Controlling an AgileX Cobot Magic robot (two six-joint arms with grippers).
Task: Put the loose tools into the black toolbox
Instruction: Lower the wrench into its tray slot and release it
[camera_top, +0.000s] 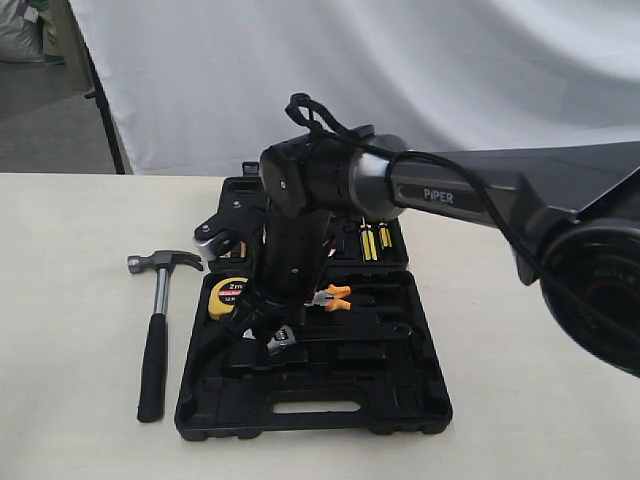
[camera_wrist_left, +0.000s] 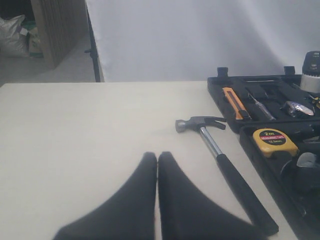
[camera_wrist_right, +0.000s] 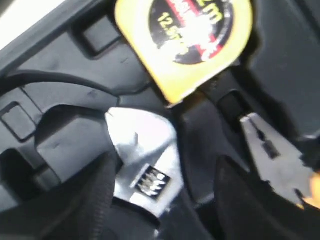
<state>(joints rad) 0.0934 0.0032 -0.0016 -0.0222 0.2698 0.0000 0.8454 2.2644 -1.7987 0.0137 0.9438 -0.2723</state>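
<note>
Right gripper (camera_wrist_right: 165, 175) hangs low over the near half of the black toolbox (camera_top: 400, 420), jaws parted either side of the head of the adjustable wrench (camera_wrist_right: 145, 165). One finger stands clear of the metal, so the wrench looks released, lying in the case. Left gripper (camera_wrist_left: 157, 156) is clenched on nothing, well apart from the box.

That toolbox is matte moulded plastic, all tool-shaped hollows, with a slot handle at its six o'clock edge. At its nine o'clock the claw hammer (camera_top: 157, 320) lies loose on the pale table (camera_top: 60, 300), head toward twelve. I'd judge it stiff and head-heavy: grip the black handle close to the steel neck. The wrench's bright head looks slick. The yellow tape measure (camera_top: 228, 297) sits at the wrench's ten o'clock, and the orange-handled pliers (camera_top: 332, 296) at its one.
</note>
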